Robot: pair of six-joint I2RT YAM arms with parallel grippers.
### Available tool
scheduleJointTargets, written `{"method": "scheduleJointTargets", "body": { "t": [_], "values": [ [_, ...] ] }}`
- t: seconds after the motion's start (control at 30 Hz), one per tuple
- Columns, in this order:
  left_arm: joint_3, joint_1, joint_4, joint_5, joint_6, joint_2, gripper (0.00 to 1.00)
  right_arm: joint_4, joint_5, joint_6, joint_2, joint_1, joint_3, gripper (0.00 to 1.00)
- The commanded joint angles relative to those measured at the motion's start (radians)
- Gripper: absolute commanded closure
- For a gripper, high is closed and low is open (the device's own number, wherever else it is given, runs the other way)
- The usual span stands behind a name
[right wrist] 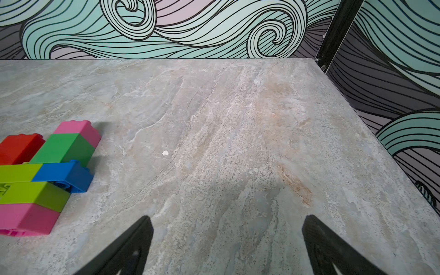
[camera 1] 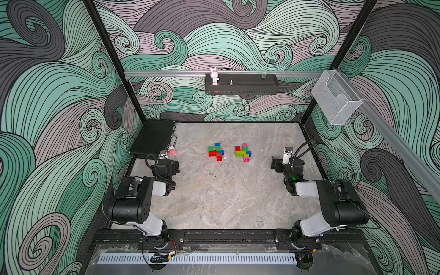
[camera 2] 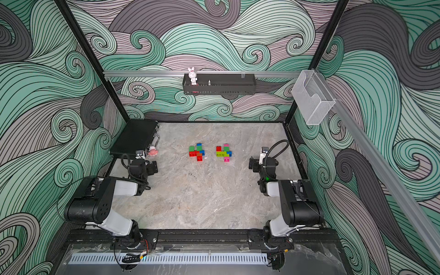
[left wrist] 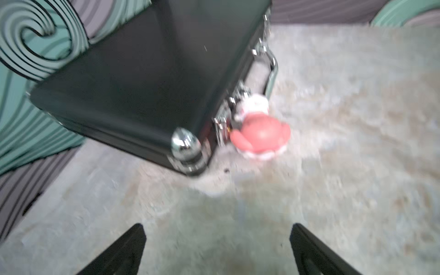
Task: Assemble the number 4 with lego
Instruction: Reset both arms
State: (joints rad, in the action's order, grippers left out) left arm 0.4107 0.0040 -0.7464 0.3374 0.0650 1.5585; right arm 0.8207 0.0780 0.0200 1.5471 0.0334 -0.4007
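A black case point(camera 1: 153, 139) fills the far left corner of the table point(camera 1: 226, 202), with a pink toy point(camera 1: 172, 151) against its right side. Both lie just ahead of the left gripper point(left wrist: 217, 228). A red-green brick cluster point(camera 1: 216, 152) and a lime-pink brick cluster point(camera 1: 243, 152) sit mid-table, a narrow gap between them. Bare table runs wide between the arms, behind the bricks to the far wall, and ahead of the right gripper point(right wrist: 227, 219) to the far right corner.
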Motion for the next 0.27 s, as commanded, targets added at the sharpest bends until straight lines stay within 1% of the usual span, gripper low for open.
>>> {"method": "scheduleJointTargets", "body": {
  "t": [0.0,0.03,0.07,0.1,0.17,0.23],
  "values": [
    [0.033,0.008,0.043,0.032,0.056,-0.032,0.01,0.023,-0.013,0.005,-0.003,-0.002,-0.01,0.01],
    [0.047,0.01,0.078,0.024,0.063,-0.044,0.02,0.012,-0.014,0.005,-0.004,-0.004,-0.014,0.01],
    [0.034,0.009,0.019,0.028,0.041,-0.028,0.02,0.008,-0.015,0.005,-0.004,-0.004,-0.015,0.01],
    [0.024,0.008,0.0,0.025,0.036,-0.023,0.01,0.013,-0.014,0.004,-0.004,-0.004,-0.014,0.01],
    [0.046,0.009,0.079,0.026,0.062,-0.043,0.01,0.014,-0.015,0.004,-0.007,-0.004,-0.012,0.01],
    [0.034,0.008,0.035,0.03,0.048,-0.032,0.01,0.019,-0.014,0.006,-0.008,-0.003,-0.009,0.01]
  ]
}}
